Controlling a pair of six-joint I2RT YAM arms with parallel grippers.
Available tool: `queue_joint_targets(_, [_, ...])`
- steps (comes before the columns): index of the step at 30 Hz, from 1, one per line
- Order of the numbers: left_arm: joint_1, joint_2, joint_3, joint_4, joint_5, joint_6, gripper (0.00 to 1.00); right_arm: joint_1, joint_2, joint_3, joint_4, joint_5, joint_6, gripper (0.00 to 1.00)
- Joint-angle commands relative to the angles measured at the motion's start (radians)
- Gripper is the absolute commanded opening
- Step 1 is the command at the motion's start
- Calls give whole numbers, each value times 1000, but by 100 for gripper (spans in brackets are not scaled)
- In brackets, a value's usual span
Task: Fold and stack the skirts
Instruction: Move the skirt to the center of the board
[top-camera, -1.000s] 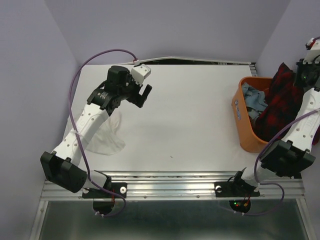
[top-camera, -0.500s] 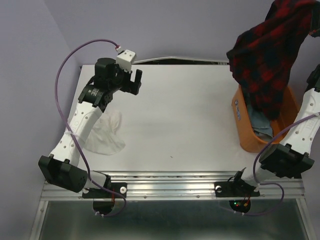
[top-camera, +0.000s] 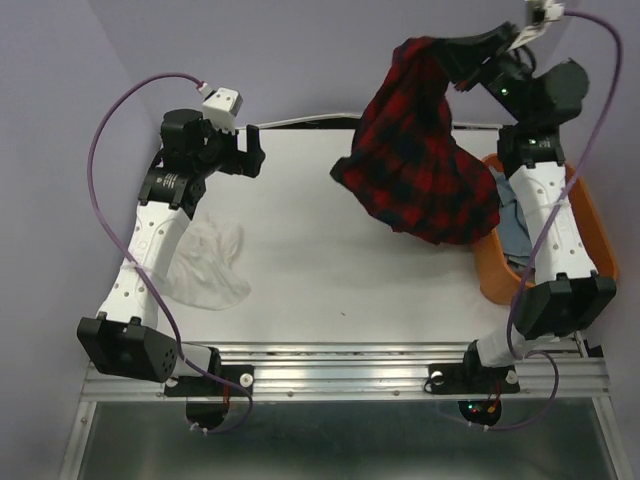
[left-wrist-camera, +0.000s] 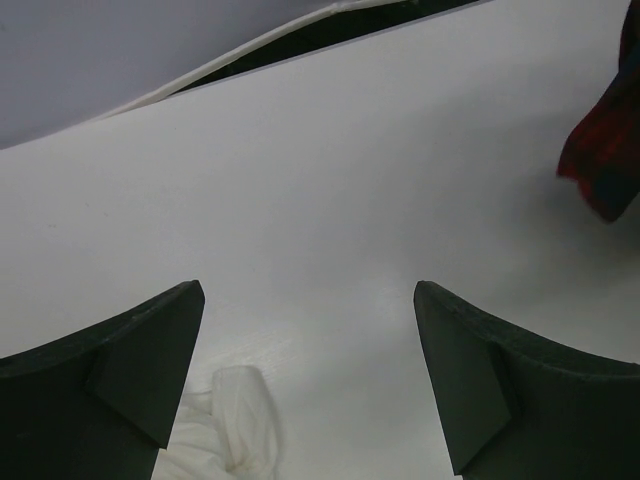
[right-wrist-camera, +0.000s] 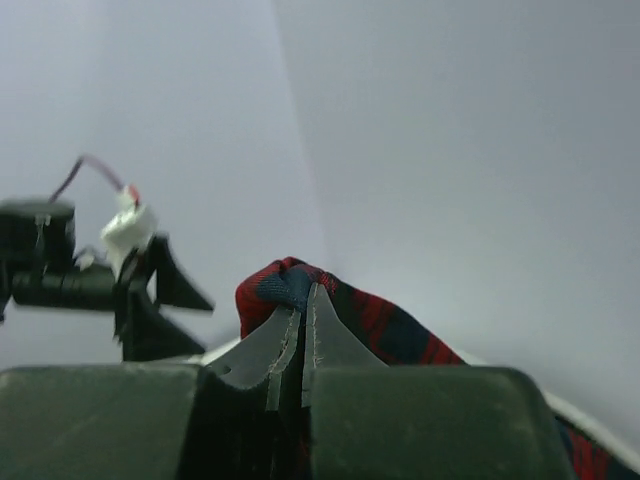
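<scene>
My right gripper (top-camera: 452, 58) is shut on an edge of the red-and-black plaid skirt (top-camera: 420, 165) and holds it high, so it hangs over the table's back right; the wrist view shows the jaws pinching the cloth (right-wrist-camera: 300, 290). The thin white skirt (top-camera: 207, 265) lies crumpled on the table's left side, partly under my left arm, and shows low in the left wrist view (left-wrist-camera: 225, 430). The light blue denim skirt (top-camera: 510, 215) lies in the orange tub (top-camera: 492, 268). My left gripper (top-camera: 252, 152) is open and empty above the back left of the table.
The orange tub stands at the table's right edge beside my right arm. A dark gap runs along the table's back edge (top-camera: 310, 118). A metal rail (top-camera: 340, 362) borders the near edge. Lilac walls enclose the left, back and right sides.
My right gripper has lifted the plaid skirt out of the tub and swung it left over the table. My left gripper has moved back and left, staying open.
</scene>
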Motion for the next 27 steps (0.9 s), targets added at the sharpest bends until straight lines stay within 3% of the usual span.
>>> queue_joint_targets(1, [24,-63,-19,13,92,53,99,192,-62,-134,-151,-82,-268,1])
queue_joint_targets(6, [33,-77,-38,-27,149,102,97,346,-99,-451,-238,-65,-485,1])
queue_joint_targets(10, [33,-65,-68,-73,158,150,92,418,-99,-629,-344,-156,-606,1])
queue_joint_targets(12, [33,-47,-79,-111,184,180,89,462,-143,-753,-383,-171,-772,1])
queue_joint_targets(15, [31,-14,-102,-160,219,243,84,519,-221,-849,-729,-184,-1082,1])
queue_joint_targets(18, [21,26,-120,-188,236,308,81,519,-324,-951,-904,-122,-1272,1])
queue_joint_targets(24, [-119,161,-84,-232,151,395,81,519,-459,-1041,-1052,-35,-1435,2])
queue_joint_targets(27, [-180,246,14,-228,123,372,81,528,-464,-1042,-1092,-29,-1464,4])
